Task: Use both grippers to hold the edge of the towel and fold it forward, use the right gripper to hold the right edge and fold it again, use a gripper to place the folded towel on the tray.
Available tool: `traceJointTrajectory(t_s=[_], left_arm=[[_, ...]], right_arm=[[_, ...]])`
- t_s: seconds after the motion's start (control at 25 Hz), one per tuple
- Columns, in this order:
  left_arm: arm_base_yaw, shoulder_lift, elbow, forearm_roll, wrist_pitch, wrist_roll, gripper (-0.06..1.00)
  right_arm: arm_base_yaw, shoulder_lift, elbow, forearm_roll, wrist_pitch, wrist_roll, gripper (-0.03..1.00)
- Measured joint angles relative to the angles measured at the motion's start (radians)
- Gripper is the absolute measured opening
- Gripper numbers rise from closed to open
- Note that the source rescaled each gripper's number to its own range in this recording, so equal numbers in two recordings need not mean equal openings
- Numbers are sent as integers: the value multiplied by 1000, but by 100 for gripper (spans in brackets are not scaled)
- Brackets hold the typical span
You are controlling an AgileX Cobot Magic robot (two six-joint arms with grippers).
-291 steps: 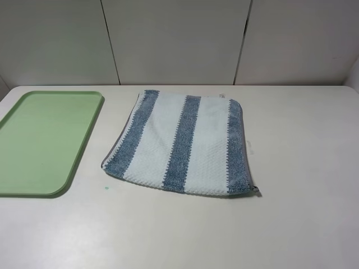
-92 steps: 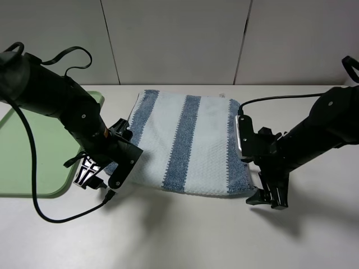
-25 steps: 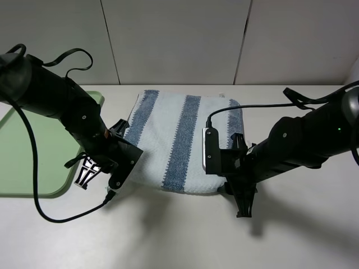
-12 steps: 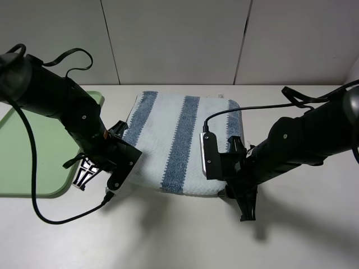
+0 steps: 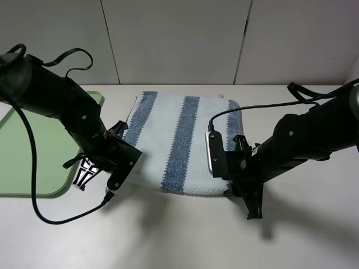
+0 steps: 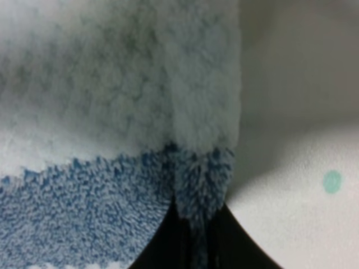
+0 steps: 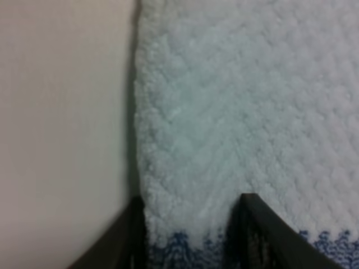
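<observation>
The striped white and blue towel (image 5: 179, 140) lies flat on the table, right of the pale-green tray (image 5: 33, 140). My left gripper (image 5: 115, 180) is at the towel's near left corner. In the left wrist view (image 6: 193, 241) its black fingers are shut on a bunched fold of the towel's edge (image 6: 199, 185). My right gripper (image 5: 231, 188) is at the near edge towards the right corner. In the right wrist view (image 7: 190, 235) its fingers stand apart, with flat white towel (image 7: 235, 112) between them. The near right corner is hidden under the arm.
The white table (image 5: 168, 235) runs on in front of the towel and to its right. A small green dot (image 6: 332, 181) marks the table beside the left gripper. A pale panelled wall (image 5: 179, 39) stands behind the table. Black cables hang from both arms.
My right gripper has slid a little to the right along the towel's near edge. The left gripper and the towel's left corner have stayed put.
</observation>
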Motion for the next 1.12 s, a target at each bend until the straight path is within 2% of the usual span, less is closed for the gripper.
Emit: traceJointTrajectory(t_s=[0.12,0.24,0.32,0.64,1.12], left_arm=[[0,0,0,0,0,0,0],[0,0,0,0,2,0,0],[0,0,0,0,2,1,0],[0,-2,0,0,9,1,0],[0,-119,0,-3,116,1,0]], right_arm=[[0,0,0,-19,16,0,33],[0,0,0,-37,40,0,11],[0,0,0,-51,45,0,1],[0,-2,0,-94,51,24,0],[-2,-96,2,-100,122,36,0]])
